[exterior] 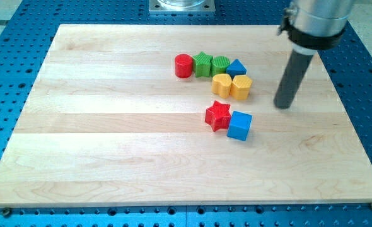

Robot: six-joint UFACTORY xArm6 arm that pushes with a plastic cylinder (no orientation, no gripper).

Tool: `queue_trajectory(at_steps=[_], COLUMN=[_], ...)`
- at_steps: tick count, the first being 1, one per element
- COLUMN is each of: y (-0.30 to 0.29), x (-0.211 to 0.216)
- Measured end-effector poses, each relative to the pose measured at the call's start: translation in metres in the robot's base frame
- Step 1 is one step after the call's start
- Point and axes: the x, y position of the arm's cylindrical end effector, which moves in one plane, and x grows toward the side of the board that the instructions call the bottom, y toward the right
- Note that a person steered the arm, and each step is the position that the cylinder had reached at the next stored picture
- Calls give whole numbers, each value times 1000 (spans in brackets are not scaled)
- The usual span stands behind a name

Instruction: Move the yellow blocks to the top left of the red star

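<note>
Two yellow blocks sit touching side by side just right of the frame's centre: a yellow heart-shaped block [221, 83] and, on its right, a yellow hexagonal block [241, 87]. Directly above them runs a touching row of a red cylinder [183, 65], a green star-shaped block [203, 64], a green rounded block [220, 64] and a blue triangular block [236, 67]. The red star block [218, 115] lies just below the yellow pair, with a blue cube [239, 125] against its right side. All rest on the pale wooden board [98, 126].

My tip [284, 104] stands on the board to the right of the yellow pair, apart from every block and roughly level with the gap between the yellow hexagonal block and the blue cube. The rod carries nothing and presses on nothing; it has no jaws to open or close.

Governing relation: the yellow pair lies to the upper left of my tip, and its destination, upper left of the red star block, lies further left still. In my judgement a leftward push along the pair's shared line would serve, the hexagonal block driving the heart-shaped one ahead. Risk noted: the row above sits close and could be dragged along.
</note>
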Motion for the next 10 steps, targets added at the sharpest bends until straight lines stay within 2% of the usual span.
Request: queue_trajectory(at_steps=[1,4,5,6,8,10], y=[10,-110,-133,-143,-184,-288], x=[-21,-23,-23,-17,22,22])
